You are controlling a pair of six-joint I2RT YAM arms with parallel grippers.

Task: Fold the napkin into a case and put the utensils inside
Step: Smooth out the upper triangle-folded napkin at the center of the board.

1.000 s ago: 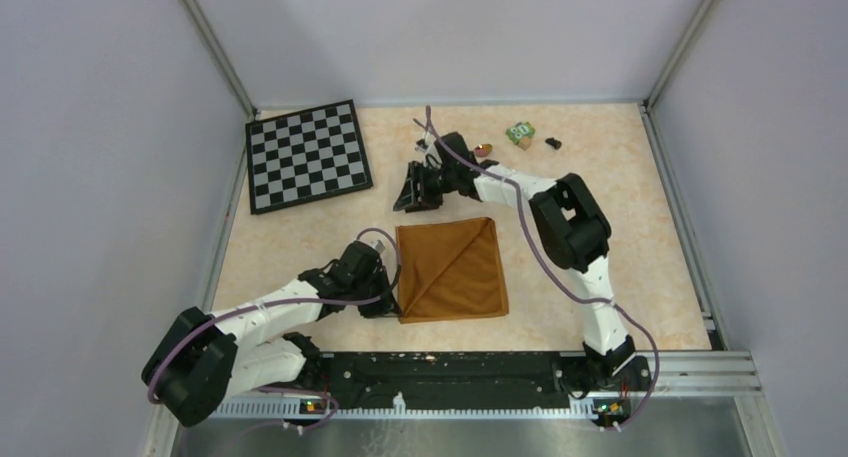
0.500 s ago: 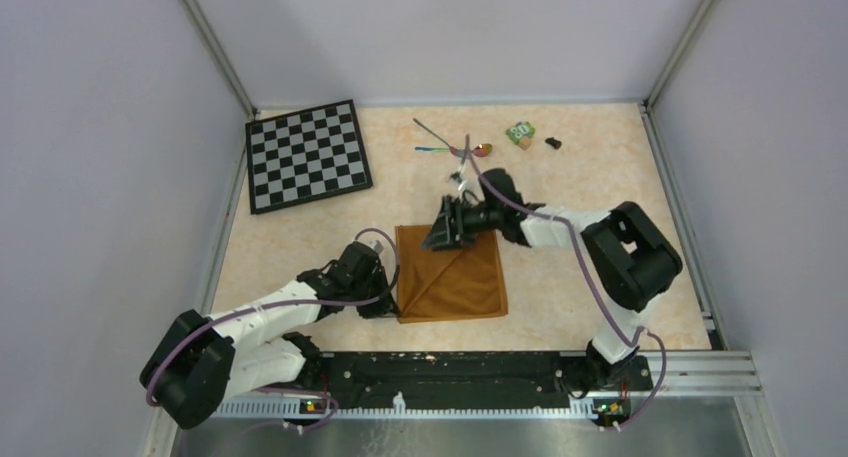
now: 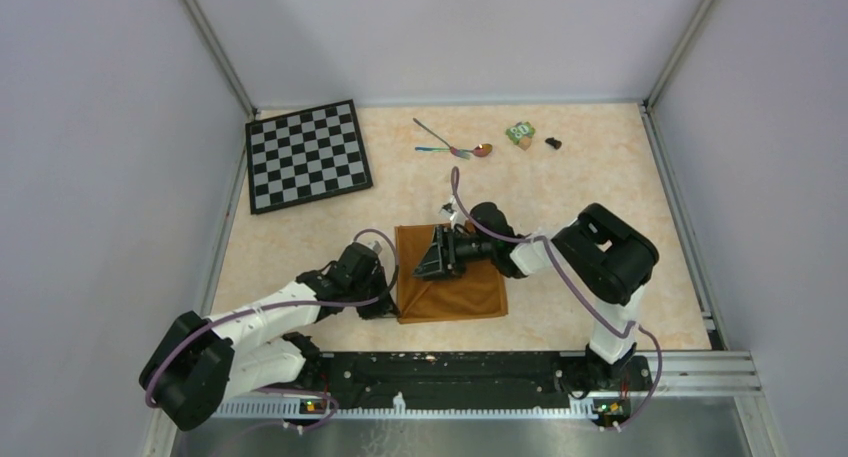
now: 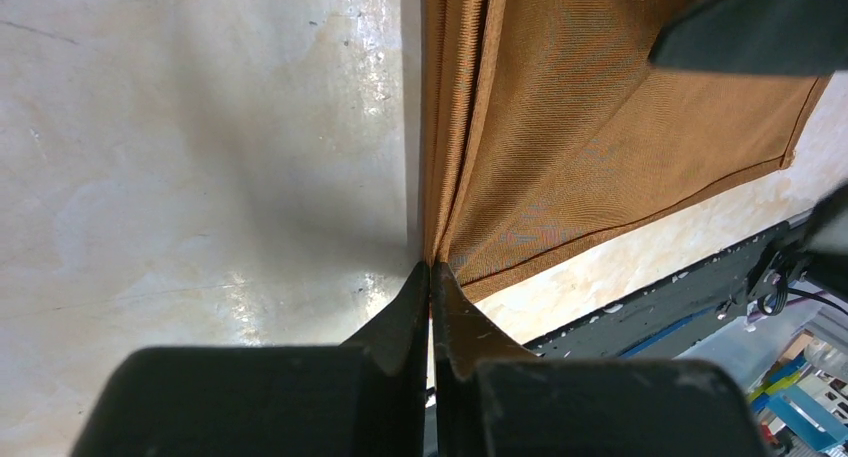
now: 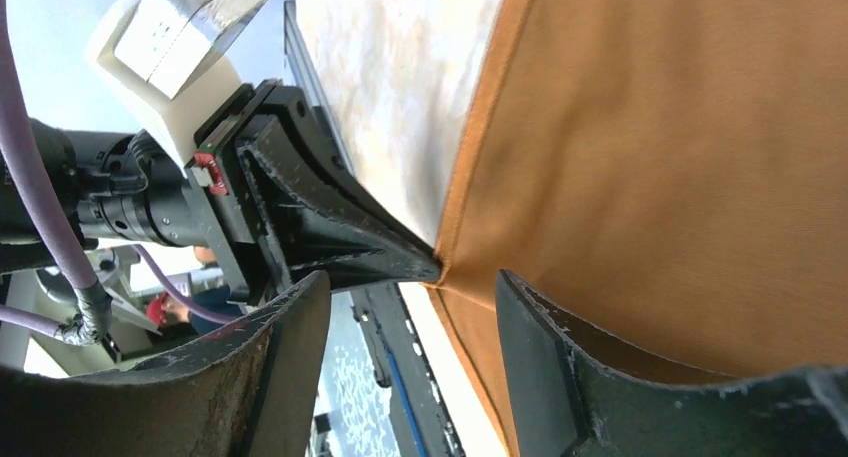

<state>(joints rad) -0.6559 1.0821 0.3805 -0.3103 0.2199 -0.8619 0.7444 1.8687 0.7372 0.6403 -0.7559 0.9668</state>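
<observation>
Pinching the edge of the napkin (image 4: 600,127), your left gripper (image 4: 431,269) is clamping shut on shiny, orange-brown folded layers fanning out ahead of its tips. Your right gripper (image 5: 405,287) is hovering open over it, directly opposite.

Utensils (image 3: 450,143) behind napkin (image 3: 470,299), chessboard (image 3: 308,155) back-left.

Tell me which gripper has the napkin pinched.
The left gripper: its jaws are shut on the napkin's left edge, near the front corner. The right gripper is open over it, gripping nothing.

Chessboard (image 3: 308,155) and small green block (image 3: 520,132)
</observation>
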